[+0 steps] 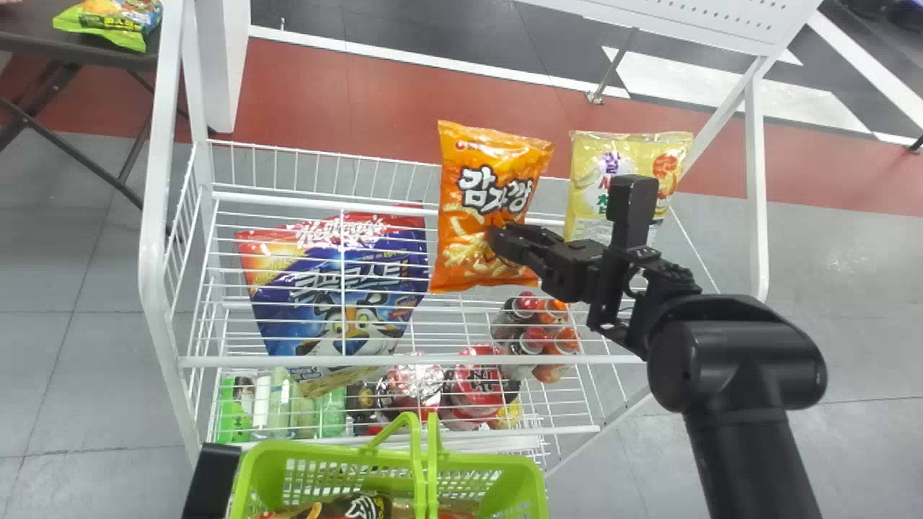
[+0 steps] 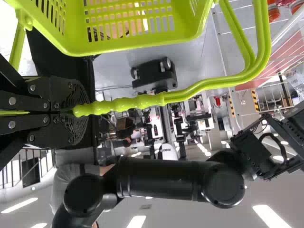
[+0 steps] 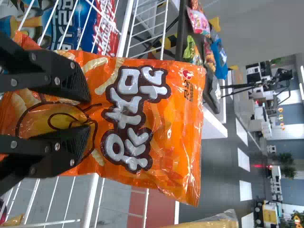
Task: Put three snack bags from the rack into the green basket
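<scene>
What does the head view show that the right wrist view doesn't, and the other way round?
Head view: the green basket with snack bags inside, and the robot's thick black right arm.

Right wrist view: a leafy plant in the room behind, plus a pink bag and a blue bag.

Both: the orange snack bag in the right gripper, the white rack, the cereal bag and the yellow bag.

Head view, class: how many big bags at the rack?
3: orange bag, at the right gripper; yellow bag, right of it; blue bag, left, behind wires. More may hide.
</scene>
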`<state>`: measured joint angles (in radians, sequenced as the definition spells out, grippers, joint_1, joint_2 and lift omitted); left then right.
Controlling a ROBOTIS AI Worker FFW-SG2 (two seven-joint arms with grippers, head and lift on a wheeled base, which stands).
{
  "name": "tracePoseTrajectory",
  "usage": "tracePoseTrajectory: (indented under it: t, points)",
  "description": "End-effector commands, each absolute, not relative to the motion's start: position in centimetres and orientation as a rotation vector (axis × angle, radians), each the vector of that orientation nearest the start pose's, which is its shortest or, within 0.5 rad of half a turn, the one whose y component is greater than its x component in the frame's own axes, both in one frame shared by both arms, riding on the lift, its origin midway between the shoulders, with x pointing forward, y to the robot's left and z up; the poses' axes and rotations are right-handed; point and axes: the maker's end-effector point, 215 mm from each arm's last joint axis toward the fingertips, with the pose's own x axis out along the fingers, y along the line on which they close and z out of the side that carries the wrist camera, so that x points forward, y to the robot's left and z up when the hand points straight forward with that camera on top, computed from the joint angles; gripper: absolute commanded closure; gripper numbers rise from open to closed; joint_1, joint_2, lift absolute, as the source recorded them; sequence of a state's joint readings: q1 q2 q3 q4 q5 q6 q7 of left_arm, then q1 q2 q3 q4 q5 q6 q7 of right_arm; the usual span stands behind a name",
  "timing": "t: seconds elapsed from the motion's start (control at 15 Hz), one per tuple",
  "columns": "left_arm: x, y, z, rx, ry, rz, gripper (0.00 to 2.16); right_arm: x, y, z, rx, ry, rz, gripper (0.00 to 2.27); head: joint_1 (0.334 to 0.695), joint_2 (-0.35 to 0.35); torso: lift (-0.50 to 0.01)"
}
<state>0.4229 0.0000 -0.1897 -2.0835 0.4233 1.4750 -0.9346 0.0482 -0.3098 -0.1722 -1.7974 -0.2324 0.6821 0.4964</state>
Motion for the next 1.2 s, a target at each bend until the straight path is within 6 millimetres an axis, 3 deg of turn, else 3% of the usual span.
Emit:
tracePoseTrajectory:
  t: [0.0,0.27,0.53,0.67,0.93,1.0,1.13]
  points:
    - [15.4,-8.1,-40.8,-0.941,1.193,-1.278,1.46,52.4,-30.3,-39.0,0.062,0.453,0.362,2.02,0.695,-0.35,0.0]
    - [15.4,-8.2,-40.9,-0.935,1.194,-1.278,1.46,49.5,-29.9,-36.6,0.093,0.437,0.401,2.02,0.695,-0.35,0.0]
    - [15.4,-8.3,-40.9,-0.933,1.193,-1.279,1.46,44.0,-28.7,-33.0,0.17,0.494,0.475,2.02,0.695,-0.35,0.0]
    - [15.5,-8.2,-40.9,-0.931,1.192,-1.277,1.46,40.5,-27.4,-32.3,0.215,0.568,0.523,2.02,0.695,-0.35,0.0]
    - [15.7,-8.1,-40.9,-0.931,1.185,-1.274,1.46,32.0,-27.4,-33.7,0.316,0.836,0.531,2.02,0.695,-0.35,0.0]
    - [15.8,-8.1,-40.9,-0.929,1.185,-1.273,1.46,31.8,-27.8,-32.6,0.295,0.815,0.526,2.02,0.695,-0.35,0.0]
    - [16.0,-8.1,-40.9,-0.928,1.178,-1.275,1.46,30.6,-28.7,-32.8,0.253,0.833,0.501,2.02,0.695,-0.35,0.0]
